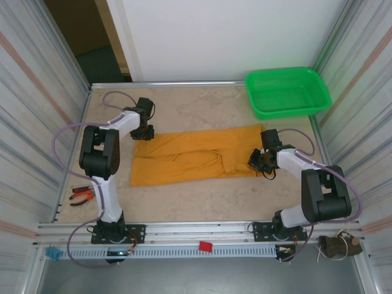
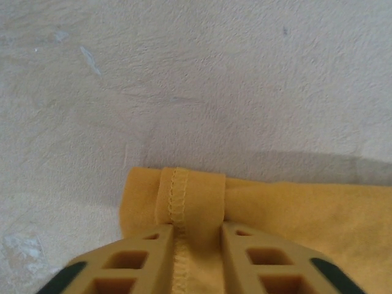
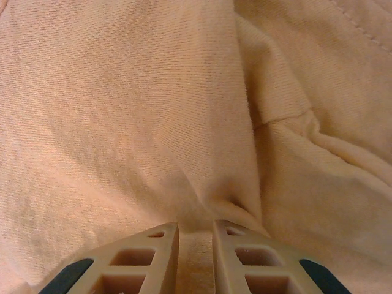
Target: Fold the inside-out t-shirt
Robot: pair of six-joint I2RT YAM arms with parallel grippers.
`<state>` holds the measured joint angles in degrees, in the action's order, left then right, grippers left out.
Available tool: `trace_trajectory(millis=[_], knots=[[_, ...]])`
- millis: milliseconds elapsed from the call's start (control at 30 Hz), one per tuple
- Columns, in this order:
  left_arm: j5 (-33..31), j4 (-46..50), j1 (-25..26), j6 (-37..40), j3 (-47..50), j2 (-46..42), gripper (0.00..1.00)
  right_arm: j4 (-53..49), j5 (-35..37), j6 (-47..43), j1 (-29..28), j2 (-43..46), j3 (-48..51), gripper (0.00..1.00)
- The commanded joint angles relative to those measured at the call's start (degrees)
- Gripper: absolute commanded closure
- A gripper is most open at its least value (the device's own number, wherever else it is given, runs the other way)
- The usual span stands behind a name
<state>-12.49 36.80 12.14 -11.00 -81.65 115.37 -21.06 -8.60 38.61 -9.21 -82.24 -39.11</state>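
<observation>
At the left of the overhead view, your left gripper (image 1: 142, 132) is clamped on the upper-left corner of the mustard-orange short-sleeved cloth t-shirt (image 1: 190, 158). The wrist view shows its jaws pinching only a narrow fold of the stitched hem (image 2: 179, 196). That bite looks thin, so a quick lift could pull the hem free and drop that corner. Further right, your right gripper (image 1: 260, 160) is closed on a pucker of cloth at the garment's right edge. You cannot tell how many layers it has, and if it holds only the top one, the stack may peel apart as you raise it. Lifting one arm higher or sooner than the other would likely skew the fold. A wide swing toward the upper right could drag fabric against the green plastic mesh basket (image 1: 286, 114). The shirt lies flat in the middle of the pale desk (image 1: 202, 107) as a long band running left to right. It is soft and thin, with a slanting crease at its centre and a loose flap just left of the right gripper.
</observation>
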Motion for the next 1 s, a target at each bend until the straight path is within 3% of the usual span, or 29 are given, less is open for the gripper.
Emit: trace_trajectory(millis=[0,100,200,533,667,833,967], knots=[[-1.8,2.9,0.0,-0.6,-1.3,0.6,0.85,-1.6,0.8,1.3,0.5,1.6,0.8,0.8],[-0.9,2.9,-0.6,-0.6,-1.7,-0.4,1.0,-1.4,1.1,2.0,0.9,1.6,1.2,0.8],[2.3,3.0,-2.0,-1.0,-2.3,-2.2,1.0,-1.5,1.7,3.2,1.6,1.0,1.7,0.8],[25.9,-5.5,-14.6,-11.3,5.2,-9.7,1.0,-2.6,3.1,5.5,3.4,-0.8,2.2,0.81],[28.7,-5.4,-16.2,-12.8,5.2,-8.2,1.0,-3.4,3.8,5.6,3.9,-1.1,1.7,0.81],[31.5,-8.7,-20.4,-19.1,8.8,-6.6,0.79,-4.3,4.6,5.8,4.5,-1.4,1.4,0.81],[29.6,-9.0,-22.0,-19.0,10.1,-8.4,0.74,-4.4,4.5,5.7,4.5,-1.9,1.0,0.81]])
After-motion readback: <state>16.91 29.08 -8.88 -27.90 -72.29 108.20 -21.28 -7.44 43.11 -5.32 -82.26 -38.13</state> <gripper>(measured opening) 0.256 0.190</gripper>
